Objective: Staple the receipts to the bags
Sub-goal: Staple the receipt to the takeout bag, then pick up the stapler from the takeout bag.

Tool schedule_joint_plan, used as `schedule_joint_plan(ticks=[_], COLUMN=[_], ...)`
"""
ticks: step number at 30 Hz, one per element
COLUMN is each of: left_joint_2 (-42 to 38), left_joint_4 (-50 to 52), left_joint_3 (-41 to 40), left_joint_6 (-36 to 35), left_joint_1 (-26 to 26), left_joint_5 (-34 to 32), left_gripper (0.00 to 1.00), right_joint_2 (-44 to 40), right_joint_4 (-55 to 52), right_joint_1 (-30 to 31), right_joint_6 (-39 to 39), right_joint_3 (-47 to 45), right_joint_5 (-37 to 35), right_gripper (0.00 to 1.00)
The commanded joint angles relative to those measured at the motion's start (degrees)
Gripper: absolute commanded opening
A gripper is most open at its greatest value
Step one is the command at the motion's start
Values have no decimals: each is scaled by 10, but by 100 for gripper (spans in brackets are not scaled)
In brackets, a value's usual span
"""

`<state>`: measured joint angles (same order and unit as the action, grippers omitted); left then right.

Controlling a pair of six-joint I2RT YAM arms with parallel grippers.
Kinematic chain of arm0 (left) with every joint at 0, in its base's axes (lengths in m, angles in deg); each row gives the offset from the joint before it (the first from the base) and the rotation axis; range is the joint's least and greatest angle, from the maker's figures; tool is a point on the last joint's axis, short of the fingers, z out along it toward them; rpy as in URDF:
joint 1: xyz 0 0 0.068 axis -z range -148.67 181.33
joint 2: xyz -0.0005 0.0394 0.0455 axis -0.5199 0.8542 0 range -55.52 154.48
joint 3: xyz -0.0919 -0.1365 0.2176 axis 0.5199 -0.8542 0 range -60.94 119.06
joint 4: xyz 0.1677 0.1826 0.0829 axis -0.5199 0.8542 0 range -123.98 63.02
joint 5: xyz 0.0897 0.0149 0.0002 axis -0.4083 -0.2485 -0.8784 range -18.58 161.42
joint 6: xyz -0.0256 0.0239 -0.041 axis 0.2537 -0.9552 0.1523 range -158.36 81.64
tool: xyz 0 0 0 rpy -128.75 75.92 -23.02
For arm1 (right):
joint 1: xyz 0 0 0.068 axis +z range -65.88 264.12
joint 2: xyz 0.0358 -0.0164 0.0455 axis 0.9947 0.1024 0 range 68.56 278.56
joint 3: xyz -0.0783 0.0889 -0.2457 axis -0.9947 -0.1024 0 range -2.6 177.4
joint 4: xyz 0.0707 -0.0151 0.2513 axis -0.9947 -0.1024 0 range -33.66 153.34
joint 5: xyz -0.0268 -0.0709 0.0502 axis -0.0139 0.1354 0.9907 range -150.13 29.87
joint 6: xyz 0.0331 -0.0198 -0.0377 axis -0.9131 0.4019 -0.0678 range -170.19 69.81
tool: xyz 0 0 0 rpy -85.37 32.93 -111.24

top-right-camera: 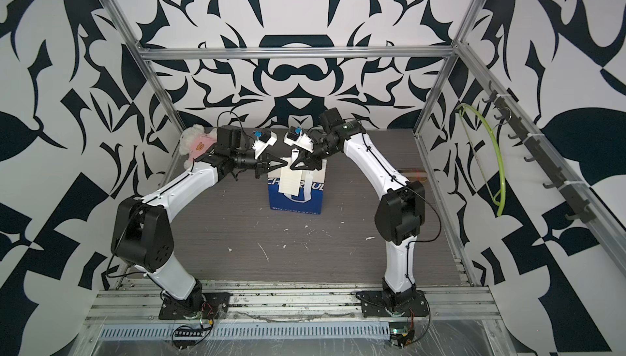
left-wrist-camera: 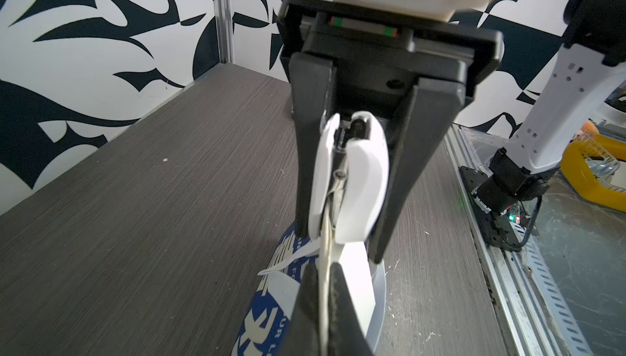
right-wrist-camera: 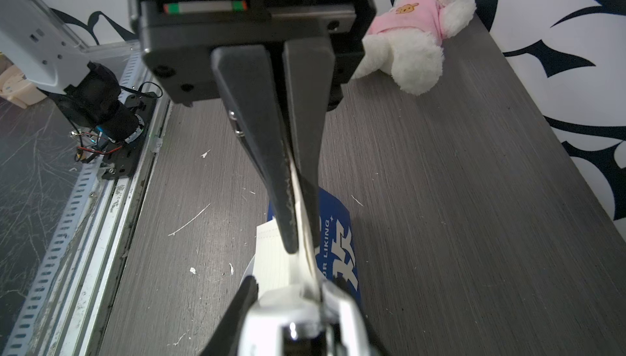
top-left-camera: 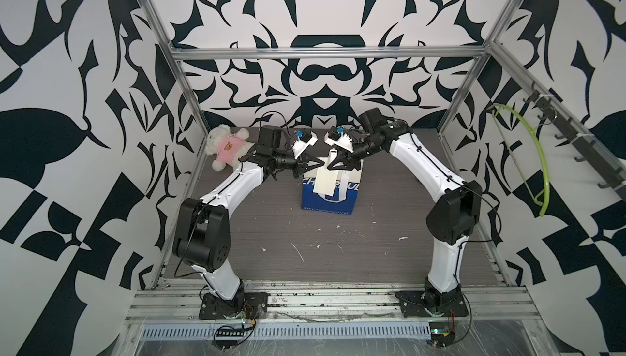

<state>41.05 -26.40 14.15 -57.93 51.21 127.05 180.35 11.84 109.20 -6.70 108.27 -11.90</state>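
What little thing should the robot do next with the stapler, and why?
Probably the right hand should squeeze the stapler fully shut. Its mouth already sits over the top edge where the left hand pinches the receipt against the bag, so the paper looks lined up. I cannot tell whether a staple has gone in yet.

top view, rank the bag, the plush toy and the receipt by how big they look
1. bag
2. plush toy; it lies farther back, so it may look smaller than it really is
3. receipt, clearly the smallest
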Motion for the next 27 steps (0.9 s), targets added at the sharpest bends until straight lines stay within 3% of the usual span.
schedule_joint_plan(ticks=[1,7,9,11,13,15,20,21,23,27], left_joint_2=[-7,-11,-12,-14,-15,-17,-17,-17,-17,-21], left_joint_4=[9,6,4,4,4,2,2,1,-2,-25], left_joint_3=[3,-2,-4,-5,-6,-8,-10,-10,-10,-20], left_joint_6=[-9,-8,-8,-9,-9,-8,-7,-7,-5,12], left_joint_1=[2,2,2,2,2,2,2,2,2,3], left_joint_5=[2,-2,-3,-5,-6,-7,-4,-4,-4,-22], left_gripper=[0,0,0,0,0,0,0,0,0,0], right_joint_2=[-16,-13,-33,-72,-110,-138,-161,-166,-180,-218], right_joint_4=[41,18,62,143,227,292,293,301,334,398], right_joint_1=[8,8,8,8,9,8,8,8,8,13], right_joint_6=[-51,-42,-57,-86,-124,-160,-190,-198,-232,-338], right_joint_3=[2,3,-30,-88,-143,-181,-191,-196,-211,-240], right_joint_5=[-12,0,-10,-10,-15,-27,-64,-75,-104,-190], right_gripper=[0,0,0,14,42,57,71,81,93,97])
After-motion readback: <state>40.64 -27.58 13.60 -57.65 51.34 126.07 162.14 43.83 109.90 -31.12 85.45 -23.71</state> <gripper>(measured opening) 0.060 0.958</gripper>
